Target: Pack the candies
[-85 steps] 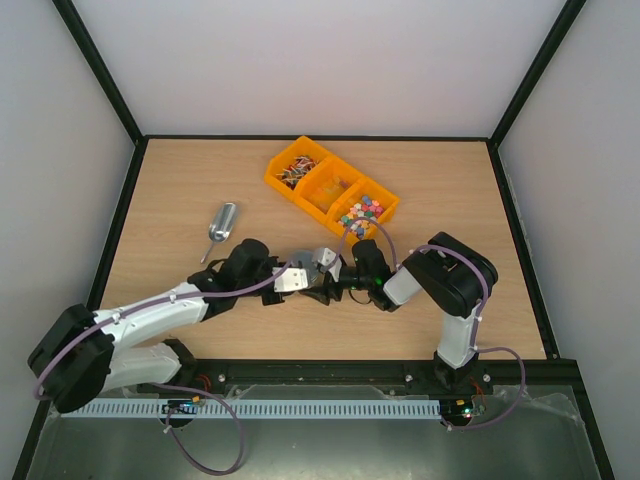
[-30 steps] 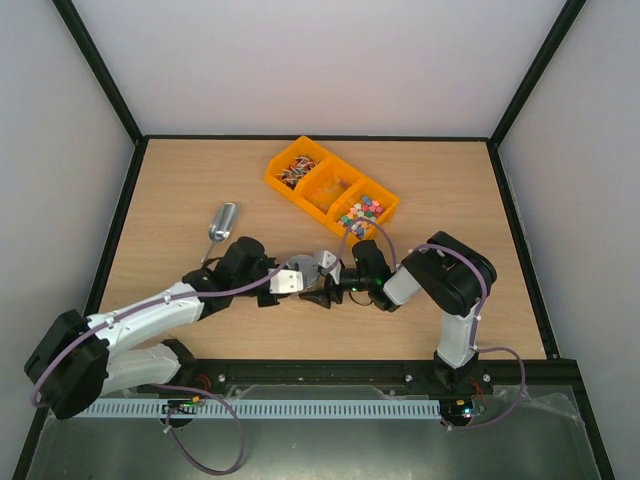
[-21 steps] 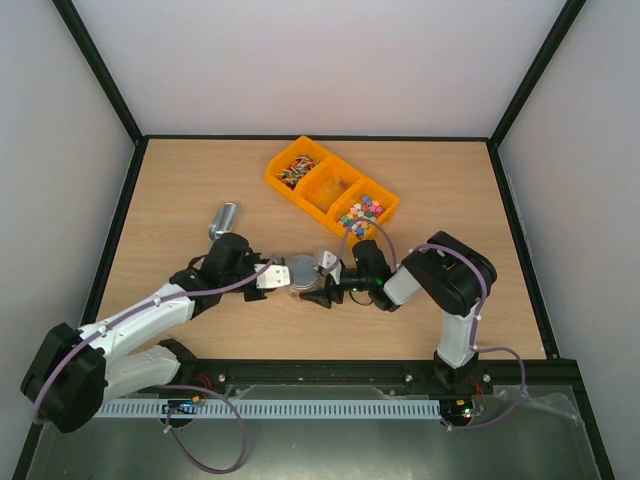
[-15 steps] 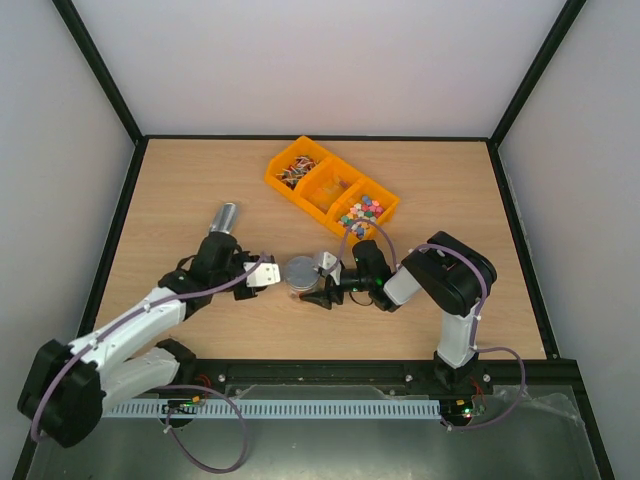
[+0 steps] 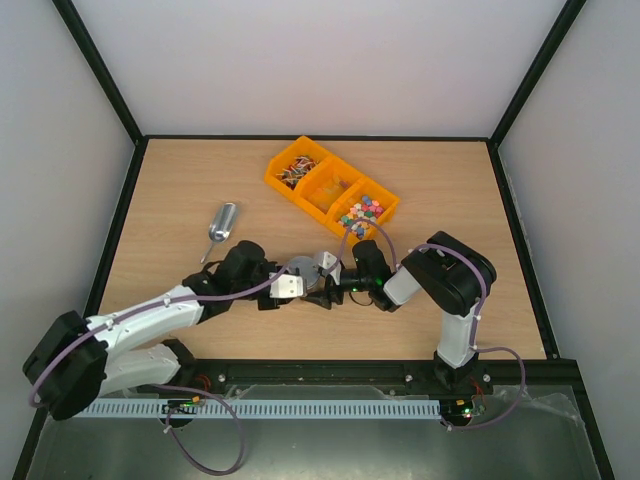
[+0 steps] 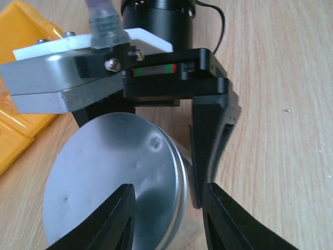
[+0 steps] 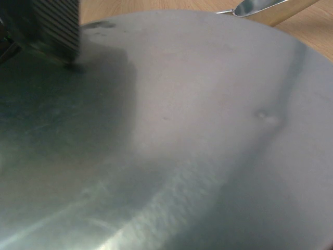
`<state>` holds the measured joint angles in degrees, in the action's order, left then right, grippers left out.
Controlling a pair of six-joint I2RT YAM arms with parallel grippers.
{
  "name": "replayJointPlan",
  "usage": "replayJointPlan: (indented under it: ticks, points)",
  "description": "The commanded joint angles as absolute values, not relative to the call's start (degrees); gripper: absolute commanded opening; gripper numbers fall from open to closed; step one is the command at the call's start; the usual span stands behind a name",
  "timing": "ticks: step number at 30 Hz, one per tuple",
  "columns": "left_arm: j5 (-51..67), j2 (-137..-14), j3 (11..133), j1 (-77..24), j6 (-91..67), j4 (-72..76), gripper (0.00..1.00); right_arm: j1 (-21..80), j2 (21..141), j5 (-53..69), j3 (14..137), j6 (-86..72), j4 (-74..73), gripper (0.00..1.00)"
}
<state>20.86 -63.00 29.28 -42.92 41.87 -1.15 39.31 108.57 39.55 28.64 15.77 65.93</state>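
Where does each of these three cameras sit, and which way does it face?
Top external: above and behind the robot, looking down at the table; both arms show whole, with the left gripper and the right gripper.
Left wrist: on the left wrist, looking along its own fingers at the silver tin clasped by the right gripper.
Right wrist: on the right wrist, so close that the tin's lid fills it; no own fingers clearly visible.
Shared: all three show the tin; top and right wrist both show the scoop.
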Motion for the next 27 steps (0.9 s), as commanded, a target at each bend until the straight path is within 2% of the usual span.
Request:
replayJointPlan:
  ticks: [1,13,23,27]
  points:
    - [19.2,-66.3,31.2,-43.6,39.4,6.4,0.37,39.5,110.0,39.9,28.3,14.8,64.1,0.46]
    - [16.7,-63.0,27.7,-38.6,45.7,-0.7,0.19,39.5,109.2,42.5,27.3,19.2,62.4,0.45]
    - [16.6,-62.7,27.0,-31.4,50.2,-4.2,0.18,39.4,109.4,43.4,27.6,19.2,62.6,0.44]
    - [20.7,-57.6,27.7,-30.3,51.6,-7.8,0.23,39.5,109.4,42.3,27.7,18.1,62.8,0.44]
